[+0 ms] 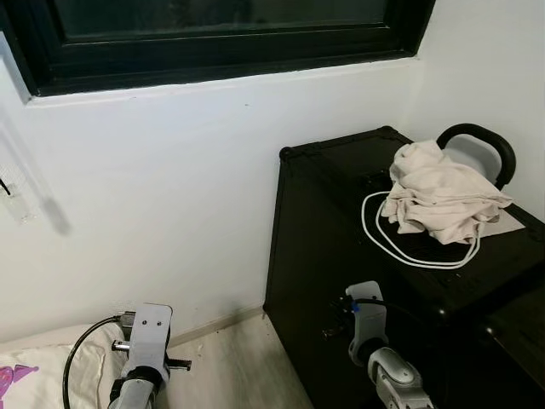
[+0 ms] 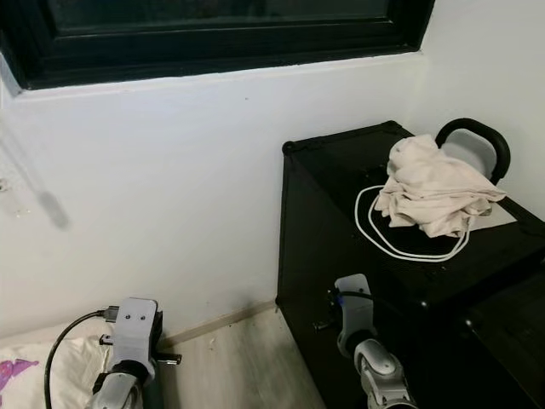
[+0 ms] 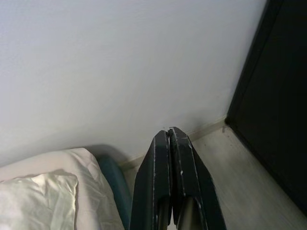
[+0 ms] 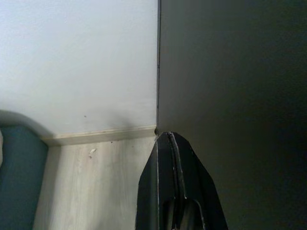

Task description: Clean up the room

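At far left a pale, wrinkled pillow (image 1: 43, 375) lies low beside the left gripper (image 3: 169, 136), fingers pressed together, empty, near the white matte wall (image 1: 170, 187). The right gripper (image 4: 168, 139), jaws also together, hangs before the tall black cabinet (image 1: 341, 247). On its top, a crumpled beige cloth (image 1: 443, 192) rests over a looped white cable (image 1: 383, 234), with a curved black handle (image 1: 481, 141) behind.

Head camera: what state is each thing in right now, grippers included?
Cloth: crumpled in a heap on the black cabinet.
White cable: looped loosely, partly under the cloth.
Window: shut, as far as shown.
Left gripper: shut, empty, low near the wall.
Right gripper: shut, empty, beside the cabinet's corner.
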Available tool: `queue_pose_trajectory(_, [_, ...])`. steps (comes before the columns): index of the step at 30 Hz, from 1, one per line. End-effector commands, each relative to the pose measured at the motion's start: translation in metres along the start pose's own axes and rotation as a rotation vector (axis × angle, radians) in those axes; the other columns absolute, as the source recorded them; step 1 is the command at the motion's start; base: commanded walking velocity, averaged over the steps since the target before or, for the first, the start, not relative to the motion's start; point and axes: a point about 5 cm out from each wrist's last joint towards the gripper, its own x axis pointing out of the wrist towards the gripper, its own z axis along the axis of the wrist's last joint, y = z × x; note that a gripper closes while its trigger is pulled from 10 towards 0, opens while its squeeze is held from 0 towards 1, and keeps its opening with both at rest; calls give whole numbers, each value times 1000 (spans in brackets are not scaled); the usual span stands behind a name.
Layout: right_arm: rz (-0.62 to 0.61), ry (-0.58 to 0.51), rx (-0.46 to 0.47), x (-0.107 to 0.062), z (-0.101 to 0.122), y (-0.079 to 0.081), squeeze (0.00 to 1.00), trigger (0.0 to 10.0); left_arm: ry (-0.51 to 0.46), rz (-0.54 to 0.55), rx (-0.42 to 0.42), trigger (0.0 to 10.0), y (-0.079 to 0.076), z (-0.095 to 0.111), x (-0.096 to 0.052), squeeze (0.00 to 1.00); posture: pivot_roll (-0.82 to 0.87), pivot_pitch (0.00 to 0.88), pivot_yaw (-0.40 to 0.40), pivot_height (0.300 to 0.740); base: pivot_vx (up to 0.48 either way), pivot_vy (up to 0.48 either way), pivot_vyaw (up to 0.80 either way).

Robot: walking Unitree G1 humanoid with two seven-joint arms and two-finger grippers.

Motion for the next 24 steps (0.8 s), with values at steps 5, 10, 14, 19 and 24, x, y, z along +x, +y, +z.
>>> queue_pose_trajectory(5, [-164,-3,46,-10,-2,-33,0,10000,31,-1,8,10000,3,-8,-4,0,-11,99,-36,740,0,0,0])
queue_pose_trajectory(10, [-215,-22,57,-12,0,-42,0,10000,29,-4,6,10000,1,-7,-4,0,-9,95,-36,740,0,0,0])
queue_pose_trajectory(14, [-233,-35,67,-12,3,-43,0,10000,28,-8,5,10000,1,-7,-5,0,-9,94,-37,740,0,0,0])
queue_pose_trajectory(19, [-218,-43,65,-10,3,-37,0,10000,28,-10,5,10000,0,-8,-5,0,-9,95,-38,740,0,0,0])
queue_pose_trajectory(24, [-176,-45,51,-6,3,-25,0,10000,29,-10,5,10000,0,-8,-5,0,-6,95,-38,740,0,0,0])
